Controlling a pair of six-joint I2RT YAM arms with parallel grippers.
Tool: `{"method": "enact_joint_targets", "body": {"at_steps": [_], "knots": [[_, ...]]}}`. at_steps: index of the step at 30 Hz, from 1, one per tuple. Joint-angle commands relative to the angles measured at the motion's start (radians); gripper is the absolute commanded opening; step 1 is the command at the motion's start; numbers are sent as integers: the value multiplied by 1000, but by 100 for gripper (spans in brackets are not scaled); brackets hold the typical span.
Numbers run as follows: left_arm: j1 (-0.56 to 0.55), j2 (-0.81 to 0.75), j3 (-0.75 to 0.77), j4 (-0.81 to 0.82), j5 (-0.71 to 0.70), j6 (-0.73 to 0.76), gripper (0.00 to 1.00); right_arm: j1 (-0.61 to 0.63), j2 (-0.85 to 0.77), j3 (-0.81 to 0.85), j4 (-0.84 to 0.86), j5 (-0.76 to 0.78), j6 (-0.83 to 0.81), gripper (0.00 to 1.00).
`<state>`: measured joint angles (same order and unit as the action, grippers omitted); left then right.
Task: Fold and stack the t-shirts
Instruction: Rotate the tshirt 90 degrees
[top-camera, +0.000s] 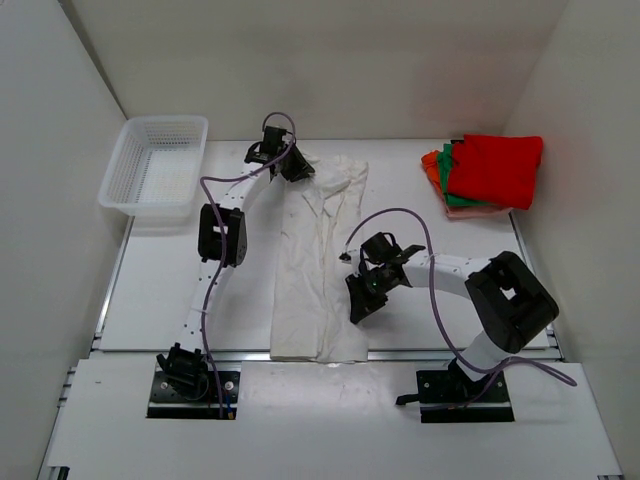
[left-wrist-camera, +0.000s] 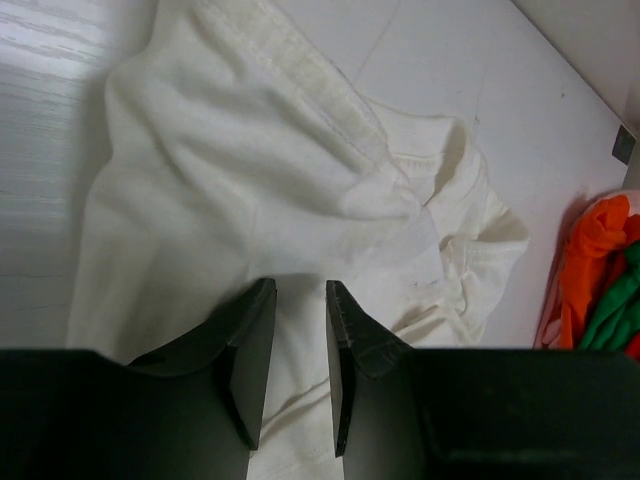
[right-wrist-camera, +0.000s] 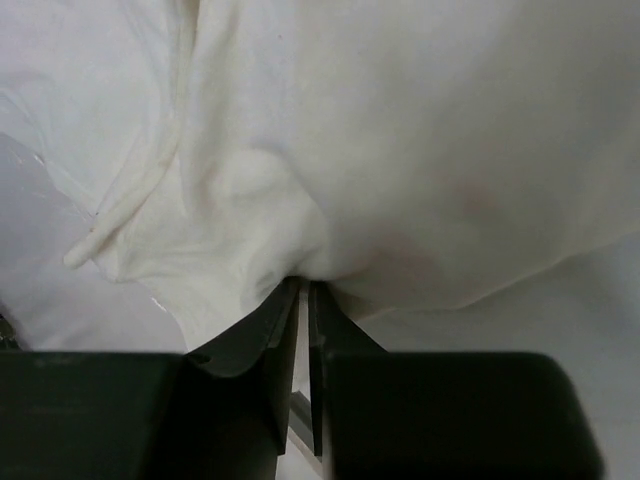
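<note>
One white t-shirt, lengthwise near-to-far, collar far

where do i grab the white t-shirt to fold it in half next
pinch the collar end of the white t-shirt from above, probably at both corners: it lies as a long narrow strip, hem at the near end, so the far end should lift over easily
</note>
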<state>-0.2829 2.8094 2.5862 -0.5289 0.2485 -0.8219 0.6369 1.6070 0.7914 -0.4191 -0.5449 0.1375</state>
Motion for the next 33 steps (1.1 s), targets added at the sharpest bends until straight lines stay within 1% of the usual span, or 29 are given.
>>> {"method": "enact_joint_targets", "body": {"at_steps": [1, 3, 4, 5, 6, 7, 9, 10, 11, 12, 14, 15, 16, 17, 18, 20, 21, 22, 25, 27, 28, 30, 31, 33], "knots": [[16, -62, -44, -60, -115, 21, 39, -17, -33, -24, 54, 36, 24, 8], [25, -80, -8, -63, -107, 32, 39, -29, -59, 17, 16, 81, -10, 15], [27, -96, 24, -63, -92, 33, 40, -34, -70, 37, 2, 92, -21, 22], [31, -105, 60, -66, -88, 47, 40, -42, -105, 51, -18, 124, -30, 25], [30, -125, 78, -78, -89, 50, 41, -48, -116, 67, -24, 141, -39, 32], [27, -157, 113, -85, -80, 64, 41, -54, -157, 74, -33, 155, -41, 37], [13, -227, 120, -133, -109, 95, 43, -88, -215, 69, -41, 163, 6, 50], [7, -285, 70, -144, -115, 111, 44, -101, -254, 48, -24, 151, 22, 53], [2, -362, -42, -135, -111, 130, 44, -108, -284, 22, 9, 158, 42, 54], [-1, -399, -123, -78, -101, 132, 44, -114, -301, -16, 47, 171, 69, 54], [1, -564, -516, 144, -103, 113, 43, -115, -343, -67, 77, 174, 94, 54], [-1, -597, -678, 197, -118, 90, 43, -103, -363, -86, 88, 175, 115, 54], [-1, -632, -725, 266, -126, 87, 43, -102, -370, -107, 100, 171, 125, 54], [-2, -630, -763, 259, -139, 86, 42, -86, -392, -115, 97, 186, 137, 54], [4, -614, -741, 245, -137, 101, 42, -74, -400, -130, 101, 184, 155, 54], [-16, -518, -665, 161, -118, 121, 42, -71, -452, -168, 115, 171, 186, 54], [-30, -496, -643, 111, -120, 127, 42, -71, -464, -185, 127, 165, 209, 55], [-47, -454, -573, 71, -132, 147, 42, -80, -490, -208, 143, 151, 224, 54], [-74, -342, -465, -23, -190, 158, 43, -115, -548, -236, 163, 125, 257, 53], [-75, -233, -330, -74, -181, 146, 42, -135, -579, -231, 157, 112, 258, 53], [-67, -203, -292, -112, -172, 141, 42, -143, -582, -222, 146, 106, 251, 53], [-59, -73, -85, -219, -187, 116, 42, -172, -596, -204, 129, 108, 244, 53], [-53, -39, 13, -239, -190, 103, 42, -178, -593, -193, 120, 100, 246, 53], [-30, 51, 98, -286, -184, 70, 42, -194, -584, -176, 117, 96, 234, 54]]}}
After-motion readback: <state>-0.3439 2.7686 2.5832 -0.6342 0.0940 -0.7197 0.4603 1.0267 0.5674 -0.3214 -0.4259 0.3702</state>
